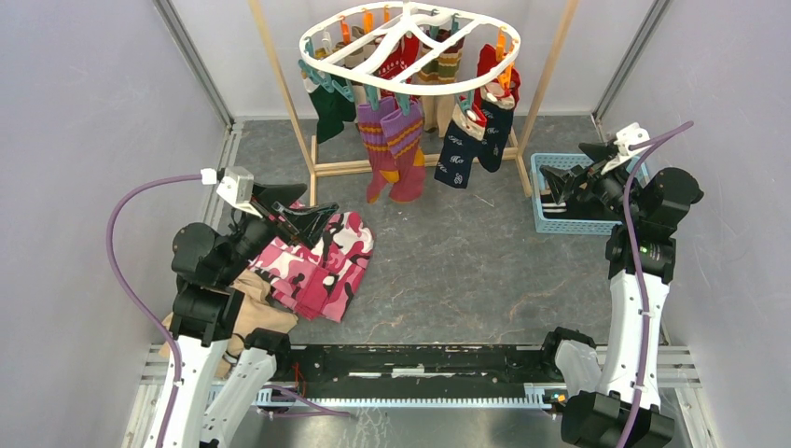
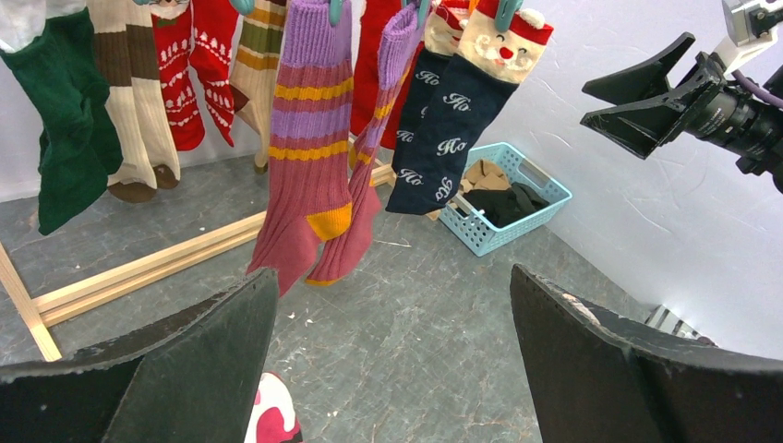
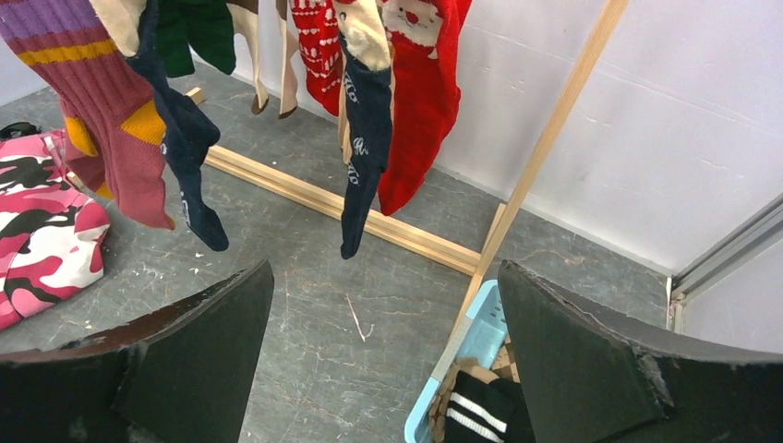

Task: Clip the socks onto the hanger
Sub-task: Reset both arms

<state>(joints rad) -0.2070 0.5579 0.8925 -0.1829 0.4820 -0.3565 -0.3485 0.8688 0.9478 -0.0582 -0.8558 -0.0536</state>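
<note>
Socks (image 1: pixel 392 149) vertical, toes down, under the level hanger (image 1: pixel 429 90) — long axis left-right — left and right jaws wide apart, empty.

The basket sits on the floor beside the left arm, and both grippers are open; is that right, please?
Not quite: the basket sits on the floor beside the right arm, as the top view shows. The left gripper and right gripper are indeed both open.

Hanger (image 1: pixel 410 28) sits top center of the overhead view, socks (image 1: pixel 396 140) dangling under it, inside the pole rack (image 1: pixel 340 167). Basket (image 1: pixel 571 227) is at right, by my right gripper (image 1: pixel 569 166). Large cloth (image 1: pixel 326 266) lies lower left under my left gripper (image 1: pixel 312 210), another cloth (image 1: pixel 266 317) below-left of it.
</note>
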